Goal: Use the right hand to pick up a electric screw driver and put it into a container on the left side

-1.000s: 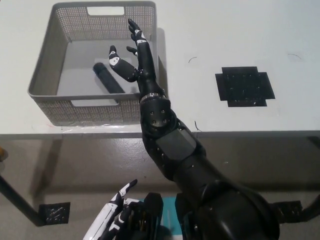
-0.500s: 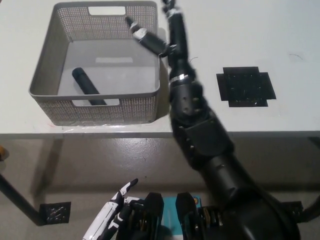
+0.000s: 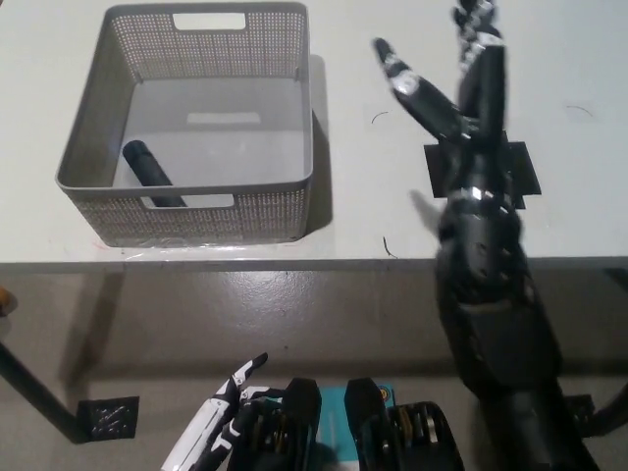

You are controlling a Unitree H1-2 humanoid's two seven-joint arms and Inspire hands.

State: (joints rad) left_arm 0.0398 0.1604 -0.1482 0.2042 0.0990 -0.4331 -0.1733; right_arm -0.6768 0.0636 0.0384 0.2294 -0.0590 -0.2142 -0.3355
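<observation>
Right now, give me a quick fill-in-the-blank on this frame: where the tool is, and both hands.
1. The electric screwdriver lies inside the grey ____.
2. The right hand is above the table, its fingers spread, and holds ____.
3. Beneath the right hand, a black ____ is taped onto the table.
4. The left hand rests at the picture's lower ____, below the table edge.

Missing words: basket; nothing; patch; left
</observation>
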